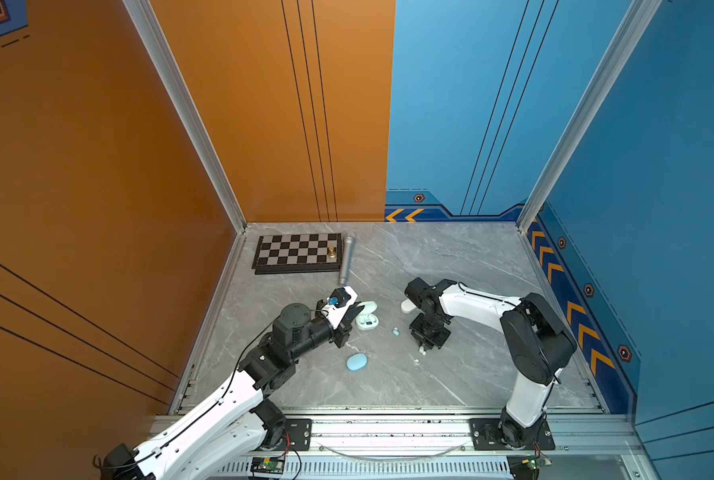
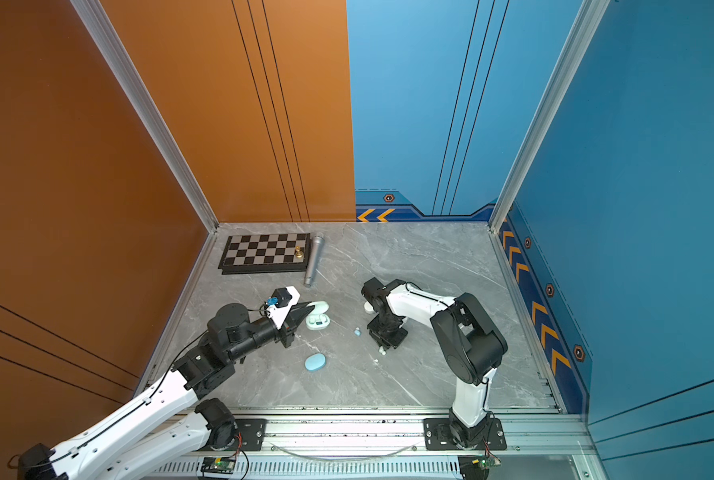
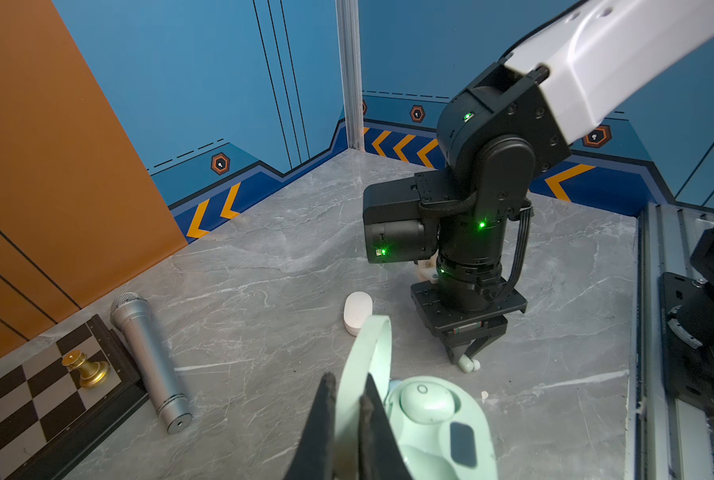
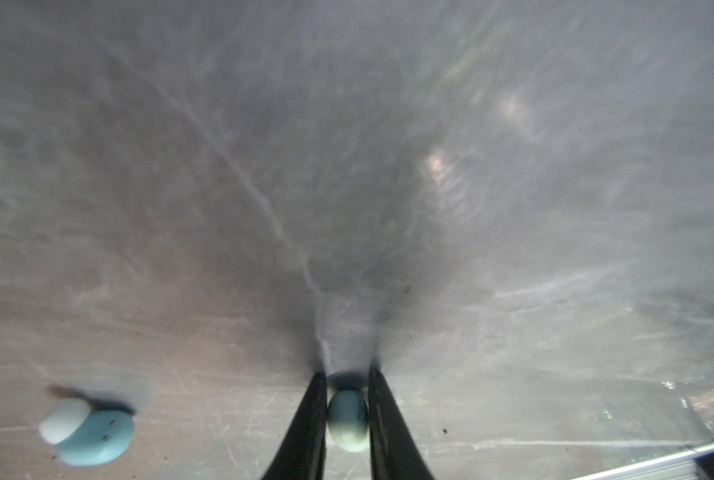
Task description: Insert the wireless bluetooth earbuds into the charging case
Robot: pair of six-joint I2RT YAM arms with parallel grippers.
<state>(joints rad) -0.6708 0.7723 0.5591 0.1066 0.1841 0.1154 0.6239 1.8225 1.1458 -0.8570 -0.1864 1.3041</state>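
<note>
The right gripper [image 4: 346,372] pinches a tiny pale green earbud [image 4: 347,419] on the table [image 4: 347,166], apart from the open green case [image 3: 477,419] whose lid [image 3: 371,345] the left gripper [image 3: 349,386] squeezes, and the smooth round bud could pop out if the pinch sits off-centre.

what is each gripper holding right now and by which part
Left gripper pinches the open lid of the green case. Right gripper pinches a pale green earbud across its sides.
</note>
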